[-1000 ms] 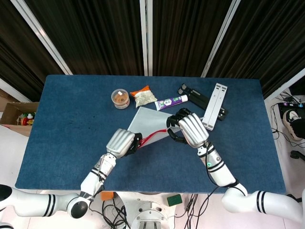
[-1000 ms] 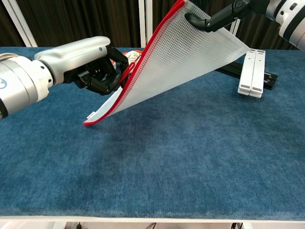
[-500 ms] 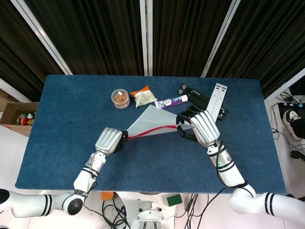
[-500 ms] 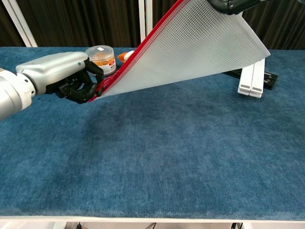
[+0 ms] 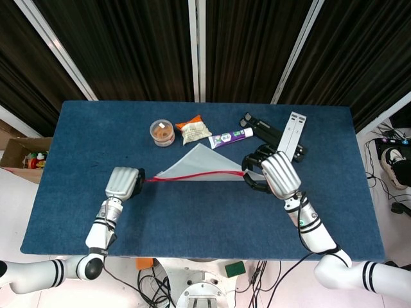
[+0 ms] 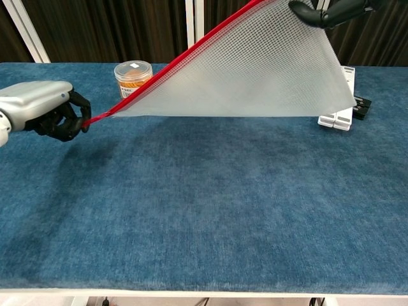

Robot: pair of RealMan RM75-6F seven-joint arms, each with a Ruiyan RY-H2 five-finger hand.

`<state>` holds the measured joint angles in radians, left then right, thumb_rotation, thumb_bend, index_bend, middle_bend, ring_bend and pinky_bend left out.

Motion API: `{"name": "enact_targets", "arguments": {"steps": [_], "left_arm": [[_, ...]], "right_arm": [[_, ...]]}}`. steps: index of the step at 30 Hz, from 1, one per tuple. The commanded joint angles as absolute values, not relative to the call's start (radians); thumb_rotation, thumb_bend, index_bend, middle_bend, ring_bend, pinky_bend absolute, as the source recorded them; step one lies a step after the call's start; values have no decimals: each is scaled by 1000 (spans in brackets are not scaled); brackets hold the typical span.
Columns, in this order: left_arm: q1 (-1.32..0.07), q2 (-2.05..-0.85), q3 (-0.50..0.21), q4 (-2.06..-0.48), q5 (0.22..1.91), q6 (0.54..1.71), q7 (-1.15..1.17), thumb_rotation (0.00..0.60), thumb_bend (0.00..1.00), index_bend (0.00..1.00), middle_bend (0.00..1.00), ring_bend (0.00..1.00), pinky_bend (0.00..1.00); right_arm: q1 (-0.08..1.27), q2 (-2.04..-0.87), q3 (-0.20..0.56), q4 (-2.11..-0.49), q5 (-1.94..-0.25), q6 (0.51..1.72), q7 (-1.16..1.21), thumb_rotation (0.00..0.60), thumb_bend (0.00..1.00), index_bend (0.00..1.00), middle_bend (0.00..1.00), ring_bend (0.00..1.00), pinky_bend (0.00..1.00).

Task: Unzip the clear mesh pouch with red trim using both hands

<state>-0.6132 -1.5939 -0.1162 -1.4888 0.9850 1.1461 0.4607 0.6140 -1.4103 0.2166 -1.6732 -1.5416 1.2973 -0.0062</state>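
Note:
The clear mesh pouch with red trim [image 6: 255,70] hangs above the blue table, stretched between both hands; in the head view the pouch [image 5: 199,160] shows as a pale triangle with its red edge in a taut line. My left hand [image 5: 124,183] [image 6: 44,115] pinches the red zipper pull at the pouch's left end, low near the table. At the upper right my right hand [image 5: 273,173] [image 6: 331,11] grips the pouch's other corner, held high. In the chest view only its dark fingers show at the top edge.
Behind the pouch lie a small round jar [image 5: 162,133] [image 6: 134,76], an orange snack packet [image 5: 193,129] and a toothpaste tube [image 5: 230,137]. At the back right a white bar [image 5: 290,142] [image 6: 338,102] rests over a black stand [image 5: 266,130].
My left hand has drawn the red pull far to the left and down, away from the right hand. The pouch has stretched out, its red edge now long and taut.

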Motion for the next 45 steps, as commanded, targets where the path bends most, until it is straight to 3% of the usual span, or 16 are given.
{"name": "enact_targets", "arguments": {"steps": [1,7,10,12,14,17,21,24,26,29,36,42,45], "left_arm": [[-606,-1586,-117,-1480,984,1147,464,600,595,577,829,843,1000],[-581,-1565,-113,-1476,994,1166,461,600,591,562,824,841,1000],[-571,-1533,-108,-1509,991,1175,486,600,475,376,763,797,1000],[-562,-1505,-110,-1549,990,1189,498,600,341,216,649,685,996],[-550,-1479,-112,-1583,1005,1215,500,600,288,165,547,572,962],[-528,-1440,-116,-1630,1037,1262,493,600,246,154,412,408,799],[-491,-1380,-124,-1693,1089,1328,451,600,227,153,303,278,551],[-456,-1334,-129,-1726,1139,1375,389,600,220,153,292,243,451],[-432,-1303,-130,-1738,1171,1402,344,600,219,153,292,236,417],[-399,-1263,-129,-1743,1206,1432,277,600,216,154,292,226,365],[-329,-1189,-123,-1726,1225,1446,128,600,211,168,264,185,301],[-274,-1173,-113,-1673,1247,1484,73,600,211,196,257,175,284],[-250,-1167,-102,-1647,1272,1504,58,600,212,216,257,175,281]], "right_arm": [[623,-1428,207,-1655,-1551,1284,1,600,569,883,679,509,421],[645,-1470,184,-1603,-1568,1251,24,600,569,882,679,509,421],[655,-1475,164,-1587,-1580,1222,26,600,565,880,679,509,421],[663,-1477,145,-1574,-1596,1203,9,600,550,878,677,509,421],[667,-1482,130,-1565,-1607,1189,-9,600,528,869,668,509,421],[676,-1476,103,-1565,-1610,1146,-46,600,485,785,615,491,420],[690,-1419,58,-1626,-1549,1015,-120,600,316,452,423,311,289],[701,-1345,31,-1707,-1431,889,-214,600,171,142,246,143,129],[710,-1298,23,-1766,-1340,824,-259,600,89,12,113,36,36],[719,-1240,18,-1832,-1248,778,-279,600,25,0,11,0,0],[688,-1126,18,-1904,-1288,752,-80,600,0,0,0,0,0],[611,-1083,13,-1851,-1430,897,9,600,0,0,39,0,0],[553,-1102,35,-1820,-1440,1036,-27,600,51,1,129,10,71]]}}
